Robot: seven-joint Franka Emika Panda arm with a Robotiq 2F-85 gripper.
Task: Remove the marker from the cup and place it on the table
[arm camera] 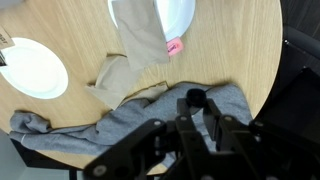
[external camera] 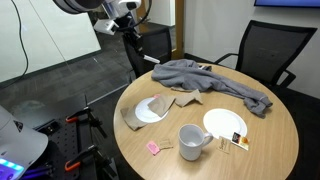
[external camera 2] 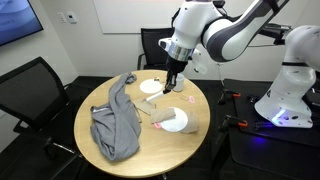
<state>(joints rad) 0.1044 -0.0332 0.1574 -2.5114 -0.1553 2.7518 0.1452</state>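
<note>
The white mug [external camera: 192,140] stands near the front edge of the round tan table [external camera: 270,135], between two white plates. It holds nothing that I can see. My gripper [external camera: 128,32] is raised high above the table. In the wrist view the gripper [arm camera: 197,112] is shut on the marker [arm camera: 195,98], which shows end-on between the fingers, over the grey cloth. In an exterior view the marker [external camera 2: 171,88] hangs as a white stick below the gripper [external camera 2: 174,76]. The mug's edge shows at the top left of the wrist view.
A crumpled grey cloth [external camera: 210,80] covers the far part of the table. Two white plates [external camera: 224,123] [external camera: 152,110], a tan cloth [arm camera: 135,50] and a small pink item [arm camera: 174,46] lie near the mug. Black office chairs [external camera: 262,50] stand around the table.
</note>
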